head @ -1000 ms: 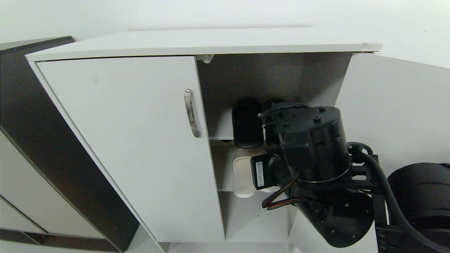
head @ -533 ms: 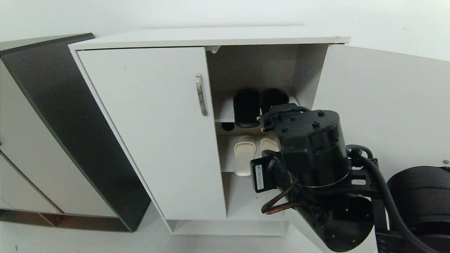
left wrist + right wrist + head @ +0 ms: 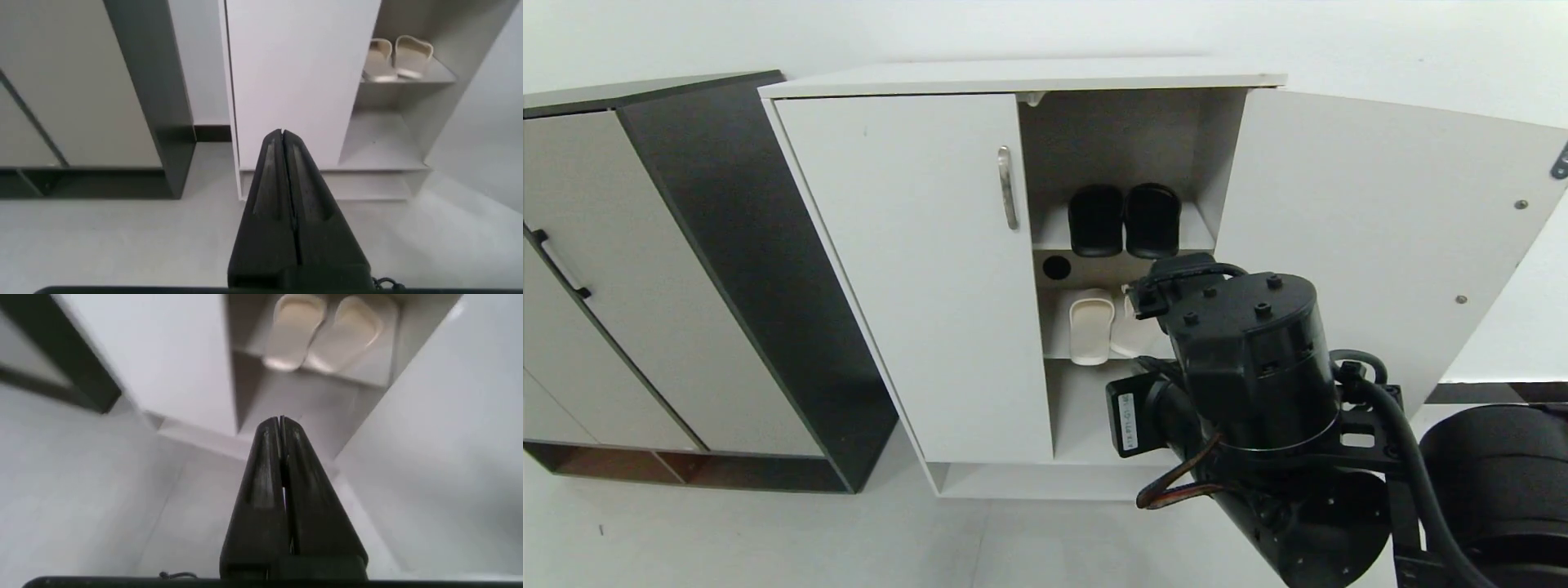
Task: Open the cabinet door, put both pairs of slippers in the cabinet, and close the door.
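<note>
1. A white wooden two-door cabinet (image 3: 1029,73) stands on a pale grey floor (image 3: 768,539). Its right-hand door (image 3: 1364,237) is swung wide open. Its left-hand door (image 3: 907,269), which has a slim upright metal handle (image 3: 1008,188), is closed.
2. A pair of black rubber slippers (image 3: 1124,220) lies side by side on the upper shelf of the open compartment.
3. A pair of cream rubber slippers (image 3: 1092,327) (image 3: 396,59) (image 3: 327,331) lies side by side on the shelf just below.
4. In the head view the black right arm (image 3: 1250,367) stands in front of the open compartment and hides part of one cream slipper.
5. The left gripper (image 3: 282,137) has its two black fingers pressed together with nothing between them. It hangs above the floor and points toward the foot of the cabinet under the closed door, well apart from it.
6. The right gripper (image 3: 282,425) is likewise clenched and empty. It hangs over the floor before the open compartment, between the edge of the closed door and the open door, and touches neither.
7. A tall dark grey cabinet with a pale door (image 3: 760,269) stands just beside the white one, on the robot's left.
</note>
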Motion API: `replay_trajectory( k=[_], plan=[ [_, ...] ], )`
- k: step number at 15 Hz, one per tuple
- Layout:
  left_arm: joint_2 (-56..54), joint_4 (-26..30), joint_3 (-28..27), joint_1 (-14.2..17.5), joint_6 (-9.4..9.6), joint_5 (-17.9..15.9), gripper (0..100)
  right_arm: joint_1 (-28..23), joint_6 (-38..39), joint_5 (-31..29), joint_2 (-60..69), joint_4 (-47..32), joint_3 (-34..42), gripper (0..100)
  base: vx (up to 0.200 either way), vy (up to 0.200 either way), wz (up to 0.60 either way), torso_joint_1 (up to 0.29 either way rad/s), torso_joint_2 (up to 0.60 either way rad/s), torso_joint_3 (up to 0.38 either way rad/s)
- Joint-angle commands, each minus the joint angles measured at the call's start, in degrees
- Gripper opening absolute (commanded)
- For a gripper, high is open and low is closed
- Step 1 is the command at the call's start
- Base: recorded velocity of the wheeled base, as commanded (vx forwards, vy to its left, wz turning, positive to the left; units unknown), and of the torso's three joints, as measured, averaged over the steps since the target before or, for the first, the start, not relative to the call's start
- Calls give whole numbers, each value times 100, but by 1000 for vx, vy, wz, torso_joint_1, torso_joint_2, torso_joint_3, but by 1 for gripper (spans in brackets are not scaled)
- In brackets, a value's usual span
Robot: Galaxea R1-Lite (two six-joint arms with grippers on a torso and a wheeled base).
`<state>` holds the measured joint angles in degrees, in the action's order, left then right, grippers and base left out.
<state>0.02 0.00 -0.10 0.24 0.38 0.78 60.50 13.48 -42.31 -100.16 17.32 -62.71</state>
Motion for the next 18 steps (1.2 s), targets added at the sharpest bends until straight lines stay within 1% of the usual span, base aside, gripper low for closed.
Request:
replay_trajectory(
  k=[1, 3, 4, 18],
  plan=[
    [6, 0, 1, 2, -3, 1, 0, -65, -4, 92, -13, 8, 31, 0, -200, 0, 0, 2, 7, 12],
    [6, 0, 1, 2, -3, 10, 0, -162, 5, 162, -21, 17, 39, 0, -200, 0, 0, 2, 5, 2],
    [6, 0, 1, 2, -3, 10, 0, -232, -12, 180, -30, 17, 75, 0, 0, 0, 0, 0, 0, 0],
    [6, 0, 1, 2, -3, 10, 0, -232, -39, 180, -30, 34, 127, 0, 0, 0, 0, 0, 0, 0]
  ],
)
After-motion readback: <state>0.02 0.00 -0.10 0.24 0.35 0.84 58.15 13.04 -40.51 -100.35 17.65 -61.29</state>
